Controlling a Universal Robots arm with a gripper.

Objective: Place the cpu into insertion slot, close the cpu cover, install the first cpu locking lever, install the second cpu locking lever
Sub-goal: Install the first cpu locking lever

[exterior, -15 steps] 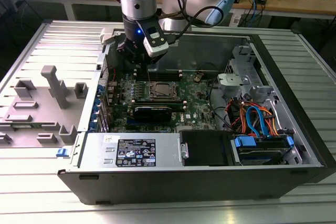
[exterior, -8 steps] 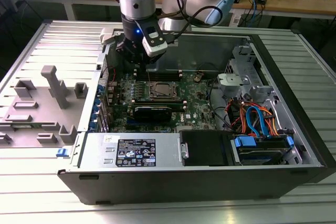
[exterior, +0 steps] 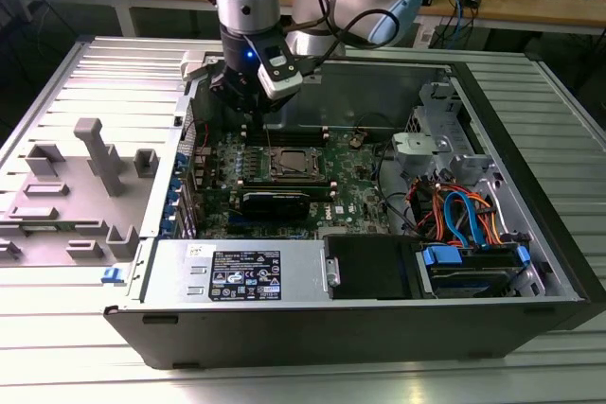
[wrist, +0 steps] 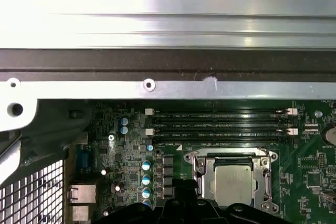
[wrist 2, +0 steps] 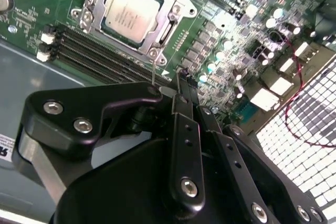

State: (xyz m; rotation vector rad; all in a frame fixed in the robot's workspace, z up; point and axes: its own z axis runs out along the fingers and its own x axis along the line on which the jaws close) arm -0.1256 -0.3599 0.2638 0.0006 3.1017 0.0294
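The cpu (wrist 2: pixel 128 11), a dull silver square, lies flat in the socket on the green motherboard (exterior: pixel 355 186) and hides the insertion slot under it. The cpu cover (wrist 2: pixel 169 18), a silvery frame, lies down around the chip (wrist: pixel 233 184). A thin metal lever rod (wrist 2: pixel 153 72) runs from the socket's corner toward my fingertips. My black gripper (wrist 2: pixel 184 80) hovers just beside the socket, over the capacitor row, with its fingers together and nothing seen between them. In the exterior view the gripper (exterior: pixel 251 111) hangs inside the open case, behind and to the left of the socket (exterior: pixel 292 164).
Long black memory slots (wrist: pixel 220 121) run beside the socket. The case's metal wall (wrist: pixel 168 72) is close by. A perforated grille (wrist 2: pixel 310 124), a power supply (exterior: pixel 237 272), drive cables (exterior: pixel 464 215) and a grey fixture (exterior: pixel 95 153) outside the case surround the work area.
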